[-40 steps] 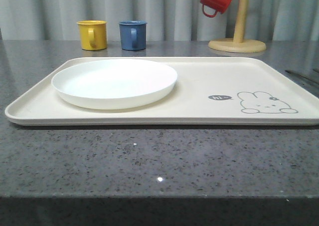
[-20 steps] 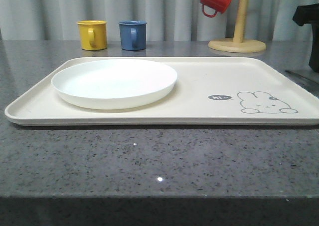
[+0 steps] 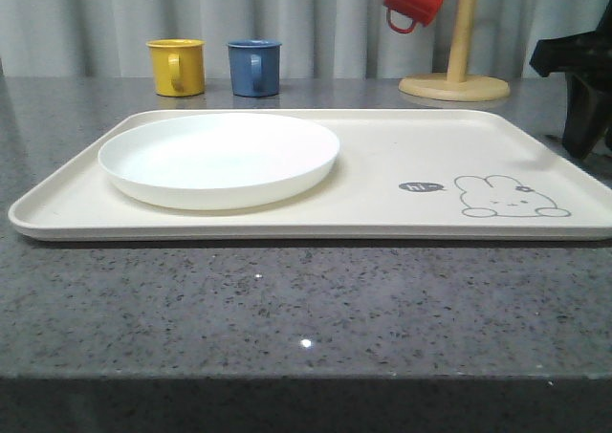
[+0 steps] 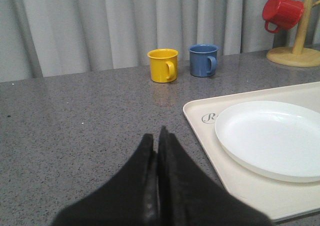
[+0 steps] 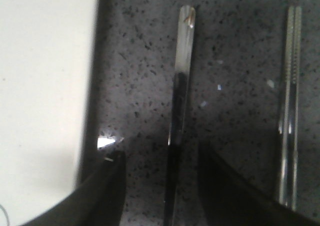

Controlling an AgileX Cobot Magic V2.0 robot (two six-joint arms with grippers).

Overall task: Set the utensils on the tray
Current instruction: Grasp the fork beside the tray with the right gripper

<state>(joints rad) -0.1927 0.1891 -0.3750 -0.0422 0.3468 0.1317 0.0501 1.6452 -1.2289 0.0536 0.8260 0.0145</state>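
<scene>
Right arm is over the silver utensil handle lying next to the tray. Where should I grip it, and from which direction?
Grip the flat utensil handle mid-shaft, coming straight down from above. It lies flat on the grey counter, narrow and thin, so only its long edges offer purchase. The open right gripper already straddles it, jaws either side of the shaft. The tray rim is close on one side; keep that finger clear of it.

White plate (image 3: 218, 158) on cream tray (image 3: 402, 208), right claw (image 3: 580, 108) beside tray's far-right edge

We see a speckled grey stone-like table (image 3: 287, 299) with a slight sheen, a matt cream tray (image 3: 402, 156), a glossy white plate (image 3: 219, 158), and polished metal utensils (image 5: 179, 86).
</scene>
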